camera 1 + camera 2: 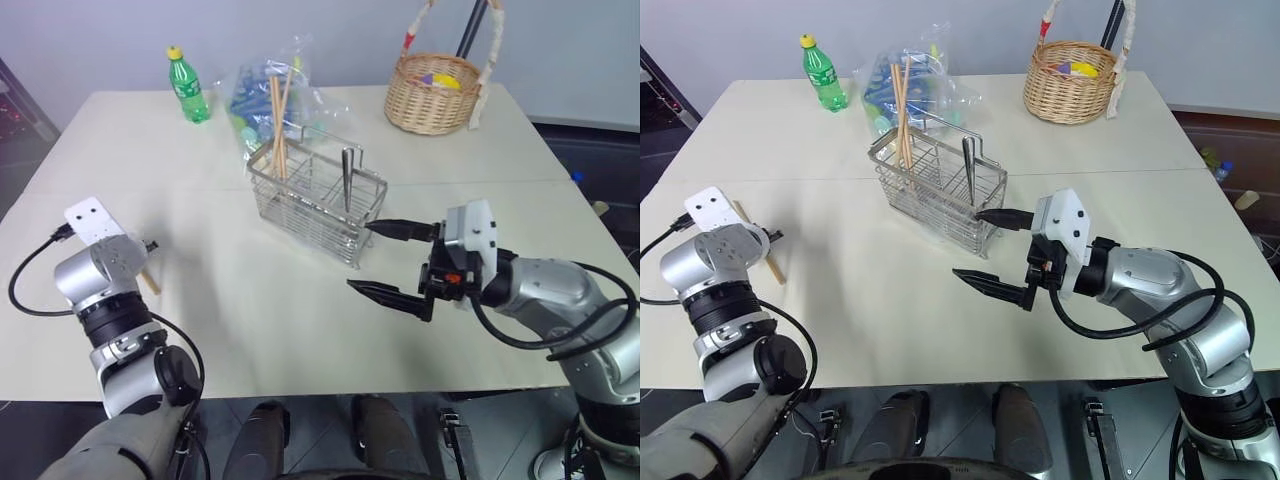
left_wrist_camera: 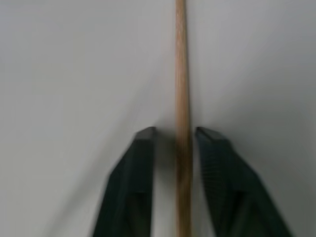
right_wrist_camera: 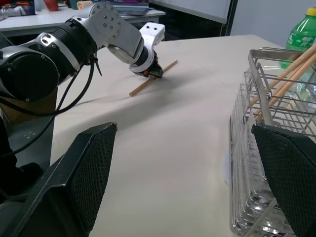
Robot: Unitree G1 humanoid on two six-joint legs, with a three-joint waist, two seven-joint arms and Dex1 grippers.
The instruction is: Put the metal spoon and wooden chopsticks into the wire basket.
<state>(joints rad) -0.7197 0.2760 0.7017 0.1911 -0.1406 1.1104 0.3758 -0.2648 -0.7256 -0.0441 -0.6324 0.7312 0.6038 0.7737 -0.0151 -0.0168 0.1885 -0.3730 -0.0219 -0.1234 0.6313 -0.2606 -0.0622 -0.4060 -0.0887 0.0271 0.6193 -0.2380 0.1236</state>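
Left fingers close around a chopstick; wire basket half loaded.

On the tabletop, the left gripper is closing around one wooden chopstick lying flat. Between both grippers, the wire basket holds upright wooden chopsticks in one compartment and a metal spoon in another. The right gripper hangs released just beside it.

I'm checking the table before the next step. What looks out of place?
One wooden chopstick lies flat on the table, apart from the others standing in the wire basket; the left tool is closing around it.
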